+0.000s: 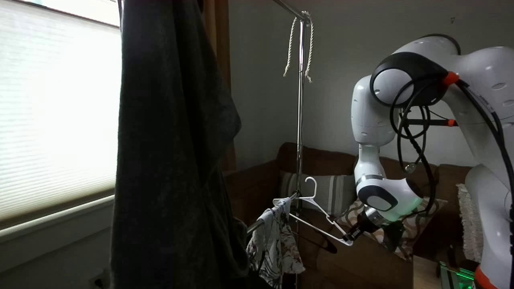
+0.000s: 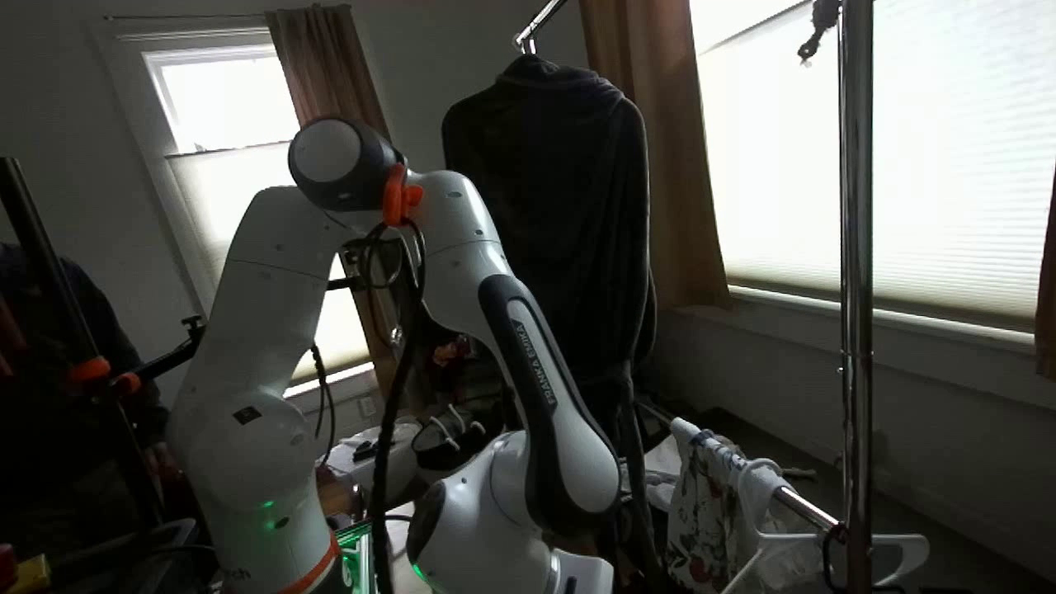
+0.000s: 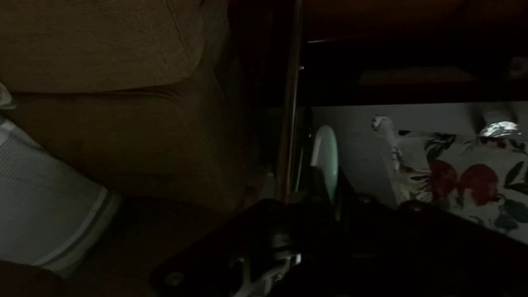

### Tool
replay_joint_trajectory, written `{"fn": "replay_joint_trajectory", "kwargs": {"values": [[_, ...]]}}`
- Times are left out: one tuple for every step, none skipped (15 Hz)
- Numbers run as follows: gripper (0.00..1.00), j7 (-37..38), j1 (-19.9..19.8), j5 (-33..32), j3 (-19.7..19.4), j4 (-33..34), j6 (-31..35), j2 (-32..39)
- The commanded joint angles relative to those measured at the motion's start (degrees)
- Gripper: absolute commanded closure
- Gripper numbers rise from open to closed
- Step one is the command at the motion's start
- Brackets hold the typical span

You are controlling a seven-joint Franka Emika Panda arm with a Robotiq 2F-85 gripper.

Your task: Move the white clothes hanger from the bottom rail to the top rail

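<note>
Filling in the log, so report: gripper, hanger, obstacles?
Gripper clamped. White hanger held by one corner, near bottom rail. Metal pole close beside it, might snag.

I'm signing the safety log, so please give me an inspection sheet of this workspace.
Surface: polished metal lower rail, draped with a white floral cloth.
Job's things: white plastic clothes hanger near one end of the lower rail; whether it is free of it, I cannot tell. Polished metal top rail above, hanger not on it.
Clutter: long dark plush garment on the top rail; frayed cream rope at its corner.
Black pincer: shut on the hanger's lower corner.
Black flexible cables: looped along the white robot arm.
Surroundings: brown fabric couch, pale pleated window shade; apparently a dark-clothed person, partly seen.
</note>
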Motion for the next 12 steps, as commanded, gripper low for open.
{"fn": "replay_joint_trajectory", "kwargs": {"values": [[0.98,-5.8,9.7,0.0,-3.2,-5.9,-0.3,-4.8],[0.98,-6.6,12.1,0.0,-2.9,-6.9,1.1,-5.1],[0.98,-6.8,14.1,0.0,-2.7,-7.8,1.9,-5.3],[0.98,-4.5,12.0,0.0,1.7,-4.9,5.1,-3.5],[0.98,-2.4,13.3,0.0,2.1,-5.4,7.6,-3.1],[0.98,0.1,12.9,0.0,4.0,-5.3,10.7,-2.6],[0.98,2.2,12.7,0.0,6.1,-5.1,13.3,-2.3],[0.98,4.1,12.6,0.0,8.3,-5.0,16.2,-1.8],[0.98,6.6,12.1,0.0,11.1,-5.0,19.4,-1.6],[0.98,8.7,12.2,0.0,12.8,-5.0,21.7,-1.6],[0.98,10.8,13.6,0.0,13.2,-5.0,23.6,-1.3],[0.98,13.9,15.1,0.0,13.2,-5.0,25.6,-1.3]]}}
